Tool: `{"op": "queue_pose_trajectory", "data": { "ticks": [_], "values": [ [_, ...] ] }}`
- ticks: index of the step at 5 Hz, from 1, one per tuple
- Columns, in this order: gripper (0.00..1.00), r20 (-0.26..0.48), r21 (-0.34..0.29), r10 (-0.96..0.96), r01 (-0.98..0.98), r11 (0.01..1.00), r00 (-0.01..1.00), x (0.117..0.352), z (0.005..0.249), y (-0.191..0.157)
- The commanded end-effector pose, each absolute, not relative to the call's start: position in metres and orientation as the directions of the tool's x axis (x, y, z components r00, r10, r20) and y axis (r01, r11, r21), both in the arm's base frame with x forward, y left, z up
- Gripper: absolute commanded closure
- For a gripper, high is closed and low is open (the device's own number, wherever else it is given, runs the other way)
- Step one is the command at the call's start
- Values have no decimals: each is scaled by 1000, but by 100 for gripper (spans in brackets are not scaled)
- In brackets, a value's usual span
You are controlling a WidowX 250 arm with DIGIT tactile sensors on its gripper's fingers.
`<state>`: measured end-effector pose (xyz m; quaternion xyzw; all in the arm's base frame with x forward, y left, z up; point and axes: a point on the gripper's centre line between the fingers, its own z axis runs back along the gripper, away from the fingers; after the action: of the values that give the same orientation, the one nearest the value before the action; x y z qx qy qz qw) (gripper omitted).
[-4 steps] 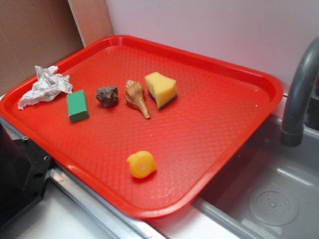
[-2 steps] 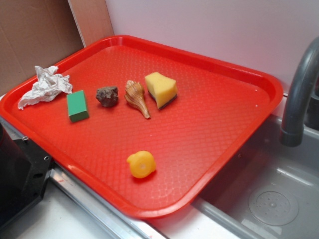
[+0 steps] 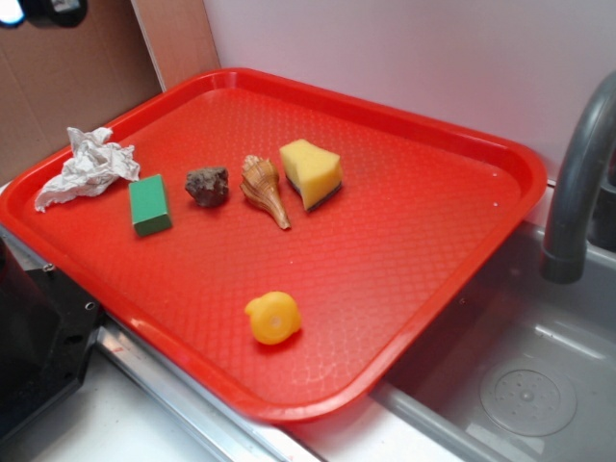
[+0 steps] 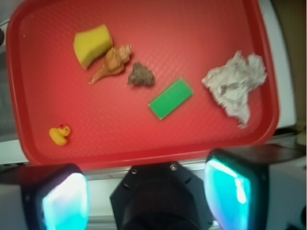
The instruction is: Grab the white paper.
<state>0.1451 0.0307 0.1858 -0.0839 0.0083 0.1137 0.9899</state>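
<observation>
We see a red plastic tray [image 3: 423, 221] with a fine dimpled texture and a slightly glossy rim. The white paper [image 3: 89, 166] is matt and heavily creased. The yellow sponge [image 3: 311, 171] looks porous and dull, the brown rock [image 3: 207, 185] rough, the shell [image 3: 263, 187] ridged. The green block [image 3: 149, 204] is smooth, the duck [image 3: 272, 317] soft-sheened plastic. The sink [image 3: 520, 385] is dull grey metal.

White paper [image 3: 88, 166] at tray [image 3: 404, 241] edge, just beside block [image 3: 149, 204], rock [image 3: 207, 186] beyond.
</observation>
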Motion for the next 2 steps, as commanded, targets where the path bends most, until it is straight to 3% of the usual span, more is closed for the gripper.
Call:
{"op": "queue_pose_trajectory", "data": {
  "ticks": [1, 2],
  "values": [
    [0, 279, -33, 626, -644, 764, 728, 128, 145, 72],
    [0, 298, 8, 775, -813, 582, 557, 114, 131, 103]
  ]
}}
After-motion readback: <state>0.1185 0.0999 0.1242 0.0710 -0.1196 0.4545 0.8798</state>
